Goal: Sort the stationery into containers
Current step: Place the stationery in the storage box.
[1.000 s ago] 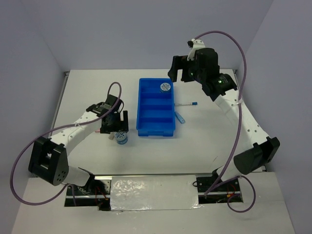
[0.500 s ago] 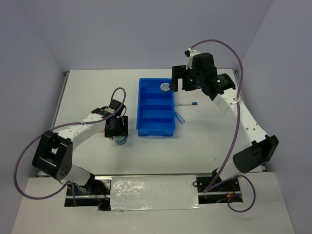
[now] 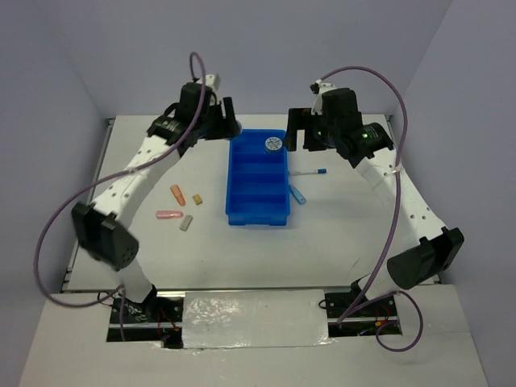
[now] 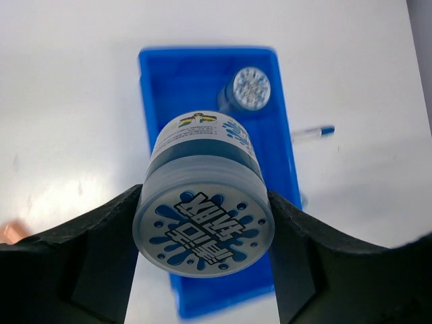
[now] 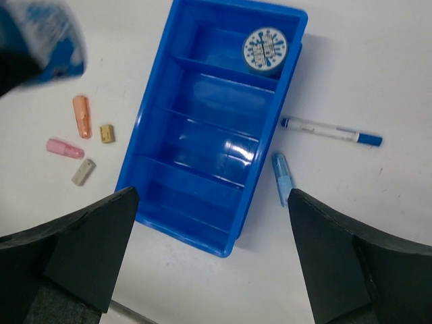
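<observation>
My left gripper point(image 4: 204, 233) is shut on a blue-grey roll point(image 4: 202, 196) and holds it in the air over the far left end of the blue tray point(image 4: 169, 88). In the top view this gripper point(image 3: 226, 127) is by the tray's point(image 3: 258, 197) far left corner. A second roll point(image 3: 273, 145) lies in the far compartment. My right gripper point(image 3: 299, 133) is open and empty, high over the tray's far right. A white blue-capped pen point(image 5: 331, 131) and a light-blue bar point(image 5: 282, 177) lie right of the tray point(image 5: 202, 135).
Left of the tray lie an orange bar point(image 3: 176, 193), a tan bar point(image 3: 197, 198), a pink bar point(image 3: 168, 215) and a grey bar point(image 3: 185, 223). The tray's three nearer compartments hold nothing. Grey walls close in the back and sides.
My left arm has lifted the roll off the table left of the tray and swung it up to the tray's far left corner. The right gripper has shifted only slightly.
</observation>
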